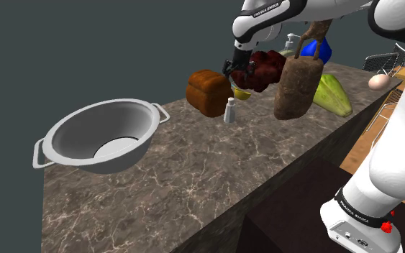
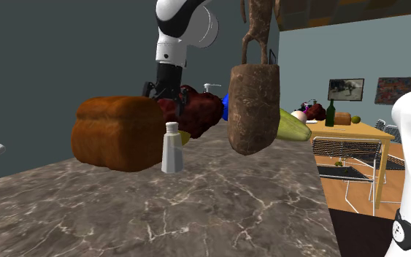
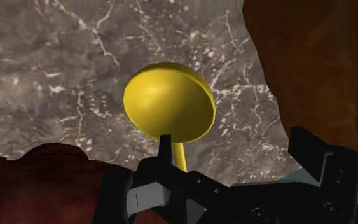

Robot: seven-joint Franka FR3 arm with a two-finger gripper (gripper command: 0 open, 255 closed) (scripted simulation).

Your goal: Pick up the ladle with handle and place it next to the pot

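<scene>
The yellow ladle (image 3: 169,102) lies on the marble counter, its round bowl away from the hand and its thin handle running back toward the gripper. My gripper (image 3: 234,153) hangs just above it, open, with the handle close to one finger (image 3: 165,147) and not clasped. In the shoulder view the gripper (image 1: 238,72) hovers between the bread loaf (image 1: 208,92) and a dark red object (image 1: 265,70), with the ladle (image 1: 242,94) peeking out below. The grey two-handled pot (image 1: 103,133) stands far off at that view's left.
A white shaker (image 1: 230,110) stands in front of the loaf. A tall brown bag-like object (image 1: 298,86), a green vegetable (image 1: 334,94) and a blue item (image 1: 316,49) crowd the counter behind. The counter (image 1: 215,172) drops off at its front edge.
</scene>
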